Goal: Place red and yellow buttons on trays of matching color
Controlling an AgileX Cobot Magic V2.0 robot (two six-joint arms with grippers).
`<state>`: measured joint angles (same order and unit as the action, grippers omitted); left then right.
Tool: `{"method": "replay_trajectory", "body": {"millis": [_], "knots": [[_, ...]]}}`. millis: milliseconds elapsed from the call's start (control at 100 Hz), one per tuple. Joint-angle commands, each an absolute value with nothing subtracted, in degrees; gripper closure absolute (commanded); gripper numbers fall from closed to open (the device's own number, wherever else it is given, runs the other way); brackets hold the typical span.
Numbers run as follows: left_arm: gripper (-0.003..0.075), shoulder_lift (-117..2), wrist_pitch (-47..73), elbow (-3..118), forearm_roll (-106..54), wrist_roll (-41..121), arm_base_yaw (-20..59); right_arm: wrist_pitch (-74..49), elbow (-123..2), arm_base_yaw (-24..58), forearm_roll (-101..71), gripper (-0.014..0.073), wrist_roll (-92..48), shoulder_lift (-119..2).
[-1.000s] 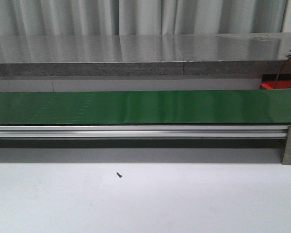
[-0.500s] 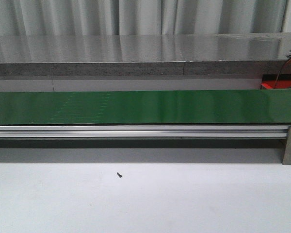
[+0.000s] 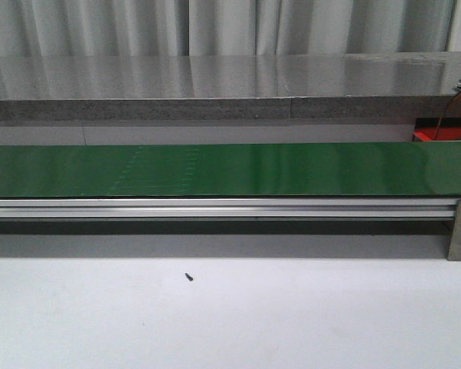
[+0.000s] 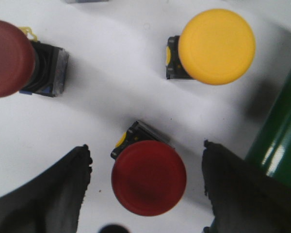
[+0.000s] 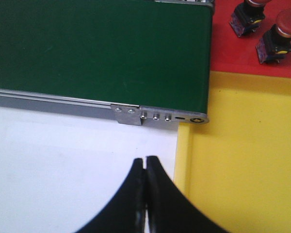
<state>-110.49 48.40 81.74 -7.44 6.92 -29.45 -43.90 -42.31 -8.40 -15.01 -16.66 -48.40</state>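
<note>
A red button (image 4: 149, 177) with a smooth domed cap on a boxy dark base sits right between the left gripper (image 4: 148, 187) fingers (image 4: 53, 194), which are spread wide and not touching it, all on the matte white worktop (image 4: 111, 87). Near it there's a yellow button (image 4: 216, 46) with a big round cap, plus another red one (image 4: 9, 58) off to the side. The glossy green belt (image 4: 279, 141) edge runs close by. Over on the right side, the right gripper (image 5: 145, 167) has its curved black fingers pressed together on nothing, hanging over the white worktop next to the flat yellow tray (image 5: 247, 160). Beyond that is the red tray (image 5: 223, 43) with two red buttons (image 5: 279, 34) on it, right at the belt's metal-framed end.
</note>
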Motion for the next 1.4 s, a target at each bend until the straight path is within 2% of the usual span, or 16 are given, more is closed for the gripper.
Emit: {"method": "replay_trajectory", "body": {"millis": [0, 1000, 1120, 1270, 1390], "knots": [[0.0236, -108.2, 46.7, 83.5, -7.8, 6.4, -29.5, -41.3, -43.8, -8.4, -15.8, 0.0664, -17.1, -47.9], [0.0245, -111.2, 46.1, 83.5, -8.1, 6.4, -29.2, -41.3, -43.8, -8.4, -15.8, 0.0664, -17.1, -47.9], [0.0325, -111.2, 46.1, 83.5, -8.1, 6.4, -29.2, -41.3, -43.8, -8.4, -15.8, 0.0664, -17.1, -47.9], [0.0505, -111.2, 46.4, 83.6, -8.1, 6.8, -29.2, -41.3, -43.8, -8.4, -15.8, 0.0664, -17.1, -47.9], [0.0593, -110.7, 47.8, 84.1, -8.0, 6.9, -29.2, -41.3, -43.8, -8.4, -15.8, 0.0664, -17.1, -47.9]]}}
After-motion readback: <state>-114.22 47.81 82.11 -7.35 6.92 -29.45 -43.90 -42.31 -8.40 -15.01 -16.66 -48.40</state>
